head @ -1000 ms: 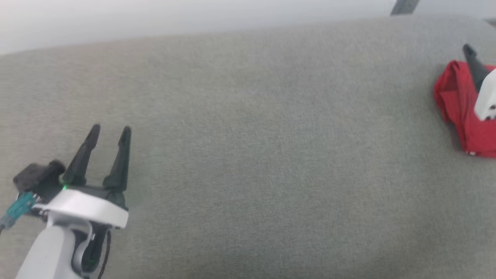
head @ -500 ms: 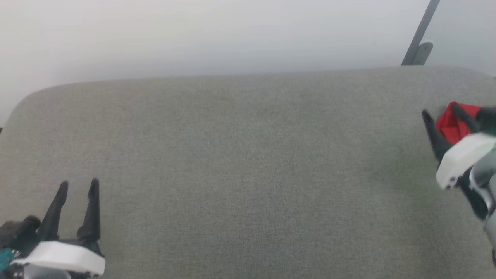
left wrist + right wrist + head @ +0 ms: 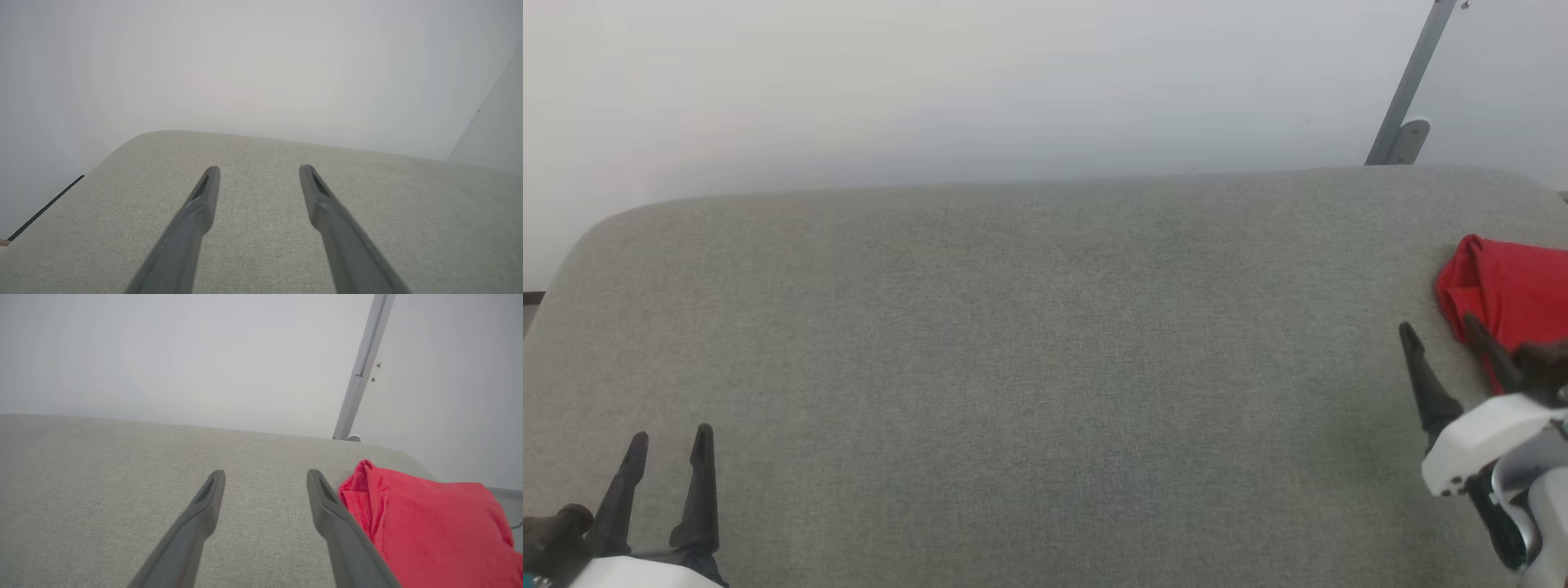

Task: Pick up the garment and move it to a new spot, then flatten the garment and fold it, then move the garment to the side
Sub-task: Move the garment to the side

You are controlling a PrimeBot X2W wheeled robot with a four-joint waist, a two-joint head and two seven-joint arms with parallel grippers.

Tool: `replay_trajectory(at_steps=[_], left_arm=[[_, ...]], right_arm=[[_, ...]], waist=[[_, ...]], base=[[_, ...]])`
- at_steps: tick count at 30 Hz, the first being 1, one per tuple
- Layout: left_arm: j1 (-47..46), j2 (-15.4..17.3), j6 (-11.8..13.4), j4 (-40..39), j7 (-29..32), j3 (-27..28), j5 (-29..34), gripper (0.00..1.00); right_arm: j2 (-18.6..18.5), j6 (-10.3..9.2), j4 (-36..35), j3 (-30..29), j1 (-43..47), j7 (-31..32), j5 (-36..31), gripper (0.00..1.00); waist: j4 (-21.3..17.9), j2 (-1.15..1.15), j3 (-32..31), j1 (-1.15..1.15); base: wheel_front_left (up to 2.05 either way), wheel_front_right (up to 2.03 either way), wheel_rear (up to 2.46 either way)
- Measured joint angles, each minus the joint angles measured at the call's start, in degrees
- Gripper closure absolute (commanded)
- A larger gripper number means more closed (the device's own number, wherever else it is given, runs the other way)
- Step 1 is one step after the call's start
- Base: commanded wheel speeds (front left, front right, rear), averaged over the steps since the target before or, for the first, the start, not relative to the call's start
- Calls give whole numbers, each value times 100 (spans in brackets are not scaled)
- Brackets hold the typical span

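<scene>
L arm: left gripper [image 3: 671, 433] is being held well above the near-left of the grey padded surface [image 3: 1045, 343], fingers spread wide, empty | R arm: right gripper [image 3: 1437, 324] is being held at the right edge, likewise wide, empty | garment [image 3: 1515, 286] is being seen as a red bundle lying just beside its outer finger | grey pole [image 3: 1411, 86] is being seen behind the far edge

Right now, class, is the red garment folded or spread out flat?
Folded: the garment sits as a compact bundle with layered edges at the right end of the grey surface.
</scene>
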Motion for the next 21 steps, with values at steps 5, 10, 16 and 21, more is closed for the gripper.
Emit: replay_trajectory(at_steps=[5,10,16,21], left_arm=[[10,-57,0,-41,0,33,7,0],[21,-74,0,-52,0,36,12,0],[27,-77,0,-91,0,57,12,0],[75,-74,0,-125,0,59,12,0]], right_arm=[[241,0,-282,-404,364,-15,-223,0],[435,0,-560,-703,658,-27,-407,0],[616,0,-870,-946,886,1,-593,0],[713,0,-1079,-1042,1018,43,-713,0]], waist=[[-32,0,10,0],[-62,0,40,0],[-97,0,64,0],[-116,0,84,0]], base=[[0,0,0],[0,0,0],[0,0,0],[0,0,0]])
